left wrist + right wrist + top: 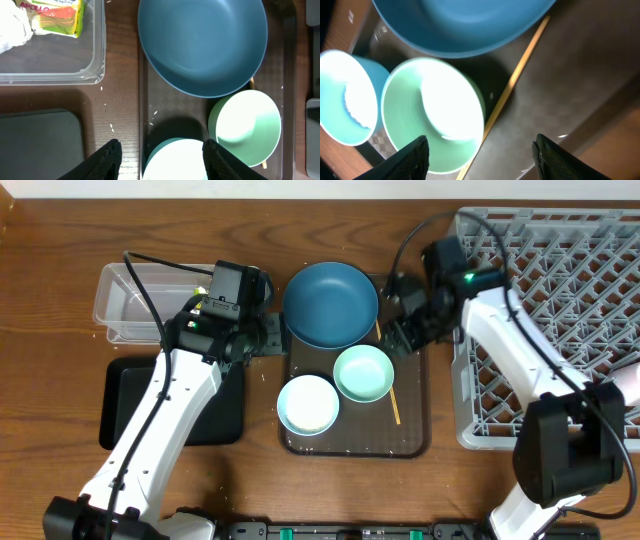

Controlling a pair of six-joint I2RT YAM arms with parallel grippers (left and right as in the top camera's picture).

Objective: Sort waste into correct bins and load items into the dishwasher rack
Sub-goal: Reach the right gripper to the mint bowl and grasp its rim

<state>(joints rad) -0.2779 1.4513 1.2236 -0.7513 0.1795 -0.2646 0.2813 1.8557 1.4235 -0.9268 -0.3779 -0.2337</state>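
The dark-blue bowl [330,303], mint-green bowl [363,372], white bowl [308,404] and thin wooden stick [394,405] lie on a brown serving tray [355,442]. My left gripper [162,162] is open and empty above the tray's left rim, beside the dark-blue bowl. My right gripper [485,157] is open and empty, above the stick [512,85] and the mint bowl's rim [432,115]. The yellow-green wrapper [55,17] and white tissue [12,25] lie in the clear tub [75,60]. A few white grains [112,128] lie on the table.
The black tray [130,405] lies in front of the clear tub [125,305] on the left. The grey dishwasher rack [560,280] fills the right side, with a pale cup-like thing [630,380] at its right edge. The left arm hides the tub's right end in the overhead view.
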